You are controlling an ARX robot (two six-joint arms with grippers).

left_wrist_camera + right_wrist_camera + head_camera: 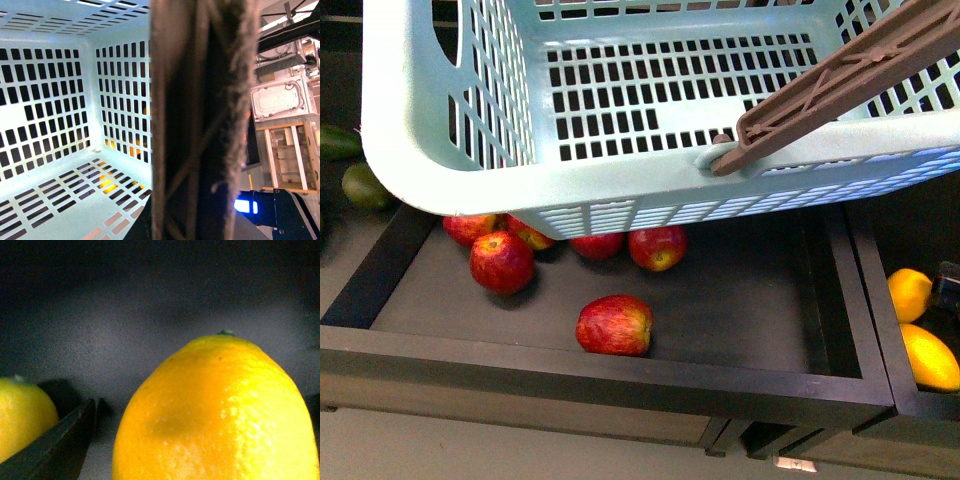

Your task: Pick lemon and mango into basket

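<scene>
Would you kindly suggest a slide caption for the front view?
Turquoise basket hanging over a dark tray of red apples, with two lemons in the neighbouring compartment on the right.

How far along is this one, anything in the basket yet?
Done: nothing; the basket shows a bare floor in the left wrist view. In hand: a right gripper finger is beside the lemon, not yet gripping. Left: lemon, then the green fruit, likely mango.

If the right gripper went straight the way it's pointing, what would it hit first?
Probably the lemon, which fills its wrist view dead ahead and looks very close, though depth is hard to judge.
</scene>
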